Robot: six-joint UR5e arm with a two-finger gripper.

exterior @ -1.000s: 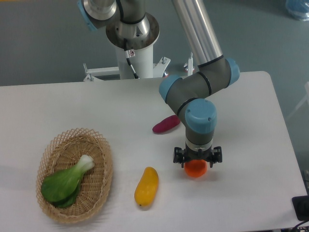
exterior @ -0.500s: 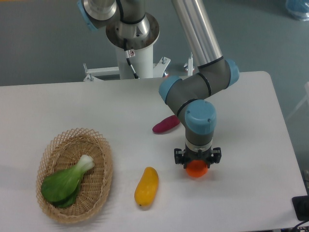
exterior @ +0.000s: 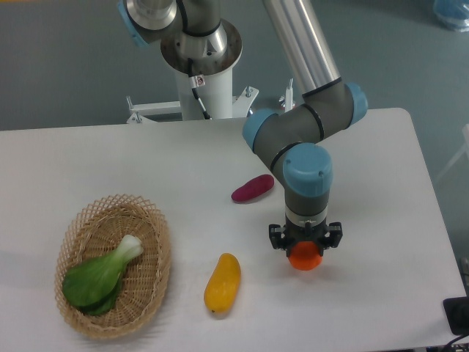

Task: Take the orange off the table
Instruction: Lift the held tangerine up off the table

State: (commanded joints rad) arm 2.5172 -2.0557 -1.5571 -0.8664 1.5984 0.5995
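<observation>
The orange [exterior: 305, 257] is a small bright-orange ball on the right half of the white table [exterior: 381, 191]. My gripper [exterior: 305, 248] points straight down over it, with its black fingers [exterior: 275, 238] on either side of the fruit and closed on it. The wrist hides the top of the orange. I cannot tell whether the orange touches the tabletop or hangs just above it.
A purple sweet potato [exterior: 252, 188] lies just behind and left of the gripper. A yellow-orange mango-like fruit [exterior: 222, 283] lies to the left near the front. A wicker basket [exterior: 154, 227] holding a green bok choy [exterior: 99, 277] stands at the front left. The arm's base [exterior: 201, 51] is behind the table.
The gripper and the orange between its fingers have shifted together slightly to the right. The other objects have not moved.
</observation>
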